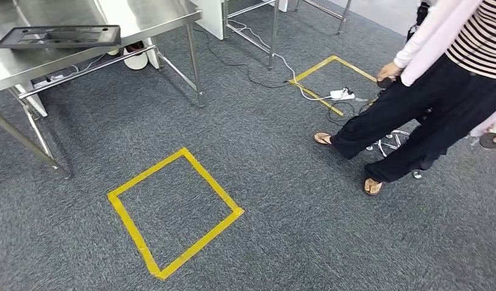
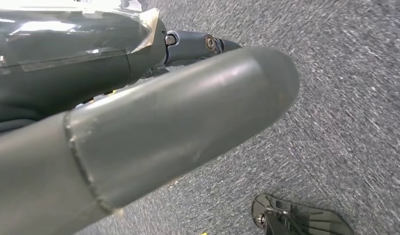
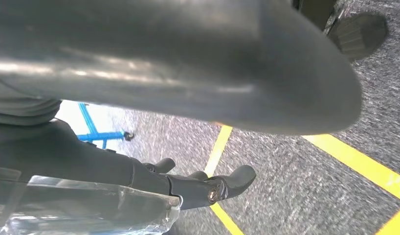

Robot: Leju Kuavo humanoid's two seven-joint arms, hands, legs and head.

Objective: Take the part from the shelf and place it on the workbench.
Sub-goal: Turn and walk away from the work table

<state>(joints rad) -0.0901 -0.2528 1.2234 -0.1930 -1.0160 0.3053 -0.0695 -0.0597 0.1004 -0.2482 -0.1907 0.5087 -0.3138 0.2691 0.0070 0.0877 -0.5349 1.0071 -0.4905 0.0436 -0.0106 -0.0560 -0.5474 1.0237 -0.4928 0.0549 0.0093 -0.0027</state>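
My arms hang at my sides over the grey carpet, my left hand and right hand both loose and holding nothing, because the dark flat rectangular part already lies on the steel workbench

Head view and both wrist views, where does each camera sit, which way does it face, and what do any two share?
Head view: high on the body, facing forward and down at grey carpet, a yellow tape square, a steel workbench bearing a dark flat tray-like part, and a person; no arms seen.
Left wrist view: behind the left hand, facing the floor.
Right wrist view: behind the right hand, facing the floor; dark fingers uncurled.
Shared: head and right wrist views both show yellow tape.
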